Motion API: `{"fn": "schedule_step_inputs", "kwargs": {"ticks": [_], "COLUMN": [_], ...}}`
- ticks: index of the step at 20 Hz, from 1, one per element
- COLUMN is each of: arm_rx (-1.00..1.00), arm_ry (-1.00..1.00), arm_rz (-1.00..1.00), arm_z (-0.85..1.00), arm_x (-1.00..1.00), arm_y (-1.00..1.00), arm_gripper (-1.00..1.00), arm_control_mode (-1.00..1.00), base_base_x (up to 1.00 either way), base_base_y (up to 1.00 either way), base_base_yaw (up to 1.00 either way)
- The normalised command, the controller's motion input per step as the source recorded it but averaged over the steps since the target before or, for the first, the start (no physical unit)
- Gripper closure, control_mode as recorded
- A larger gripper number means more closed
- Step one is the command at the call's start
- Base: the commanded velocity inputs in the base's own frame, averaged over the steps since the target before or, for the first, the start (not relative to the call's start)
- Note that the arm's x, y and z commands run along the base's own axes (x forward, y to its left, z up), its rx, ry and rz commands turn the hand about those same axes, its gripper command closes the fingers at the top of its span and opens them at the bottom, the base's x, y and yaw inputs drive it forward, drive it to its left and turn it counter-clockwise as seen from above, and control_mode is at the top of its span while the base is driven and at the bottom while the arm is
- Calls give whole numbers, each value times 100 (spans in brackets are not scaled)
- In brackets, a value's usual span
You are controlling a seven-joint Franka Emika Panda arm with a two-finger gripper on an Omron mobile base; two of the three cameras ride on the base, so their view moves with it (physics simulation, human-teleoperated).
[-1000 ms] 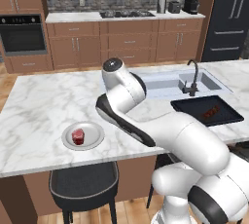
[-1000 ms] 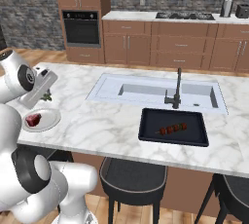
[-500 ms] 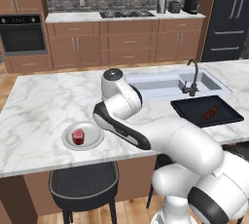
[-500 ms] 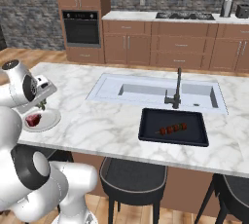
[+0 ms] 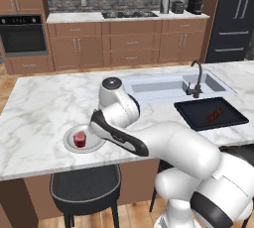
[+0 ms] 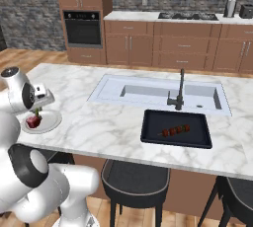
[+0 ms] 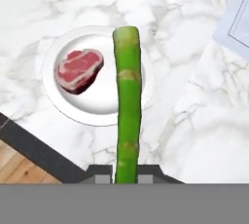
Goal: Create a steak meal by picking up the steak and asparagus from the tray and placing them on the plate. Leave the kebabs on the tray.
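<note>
Arm has swung nearer the plate [image 7: 97, 103], gripper [image 7: 126, 175] clamping the asparagus [image 7: 127, 96] above it.

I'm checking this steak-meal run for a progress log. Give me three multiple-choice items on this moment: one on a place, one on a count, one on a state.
1. Where is the small red raw steak?
A. on the round white plate
B. on the flat black tray
C. in the sink

2. How many food items lie on the tray?
A. three
B. one
C. none

3. What is the tool doing?
A. open, holding nothing
B. shut on the thin green asparagus stalk
C. shut on the steak

Answers: 1 A, the hand view shows the steak resting on the plate. 2 B, just the dark reddish-brown kebab skewer lies there. 3 B, the stalk rises from between the fingertips above the plate.
</note>
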Motion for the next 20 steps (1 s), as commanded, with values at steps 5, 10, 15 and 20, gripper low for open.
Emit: {"fn": "schedule_step_inputs", "kwargs": {"ticks": [5, 10, 15, 20], "arm_rx": [13, 9, 3, 0], "arm_ry": [6, 9, 7, 5], "arm_rz": [-13, -3, 0, 0], "arm_z": [-34, -36, -37, -35], "arm_x": [11, 35, 27, 18], "arm_y": [3, 0, 19, 43], "arm_gripper": [100, 100, 100, 100], "arm_control_mode": [-100, -100, -100, -100], "base_base_x": [0, 0, 0, 0], "base_base_y": [0, 0, 0, 0], "base_base_yaw": [0, 0, 0, 0]}}
